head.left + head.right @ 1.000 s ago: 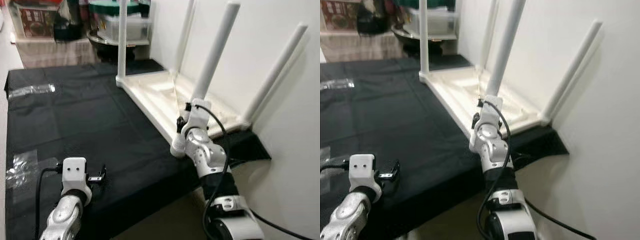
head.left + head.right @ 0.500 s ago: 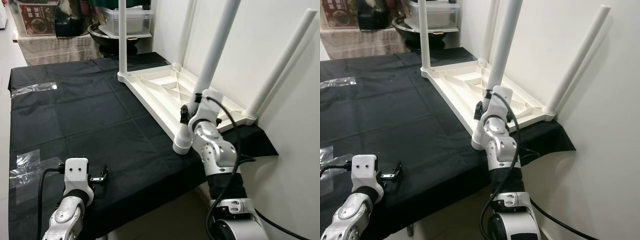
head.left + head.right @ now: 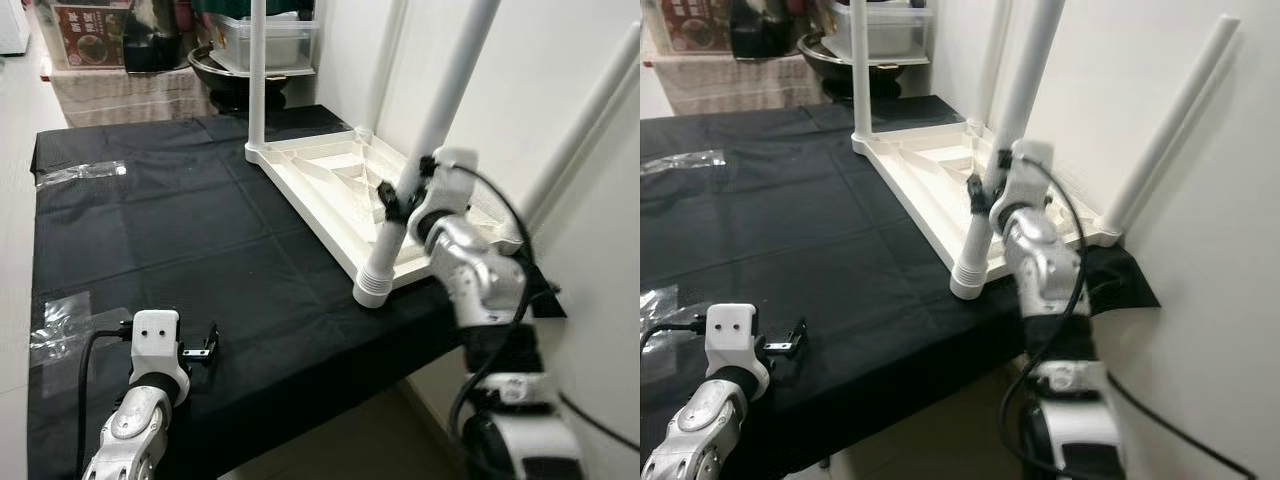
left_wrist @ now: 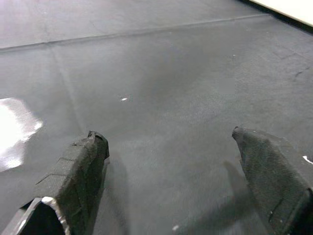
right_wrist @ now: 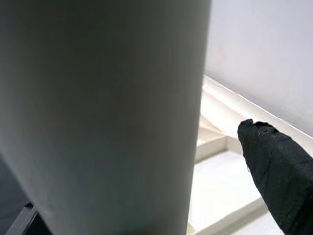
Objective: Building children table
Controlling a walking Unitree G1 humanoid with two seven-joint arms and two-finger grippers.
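Leg-fitting step: right gripper (image 3: 392,203) fingers open around near leg (image 3: 425,150) on upturned tabletop (image 3: 330,190), next twist tight; left gripper (image 3: 203,345) fingers spread, idle on worktop (image 3: 150,230).

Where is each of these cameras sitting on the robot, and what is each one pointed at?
Left eye and right eye views: on the head, looking down at the black cloth and the upturned white table; both arms show.
Left wrist view: along the left tool, open over the cloth.
Right wrist view: close against the near table leg, one finger beside it.
Shared: this leg appears in the eye views, with the right tool at it.
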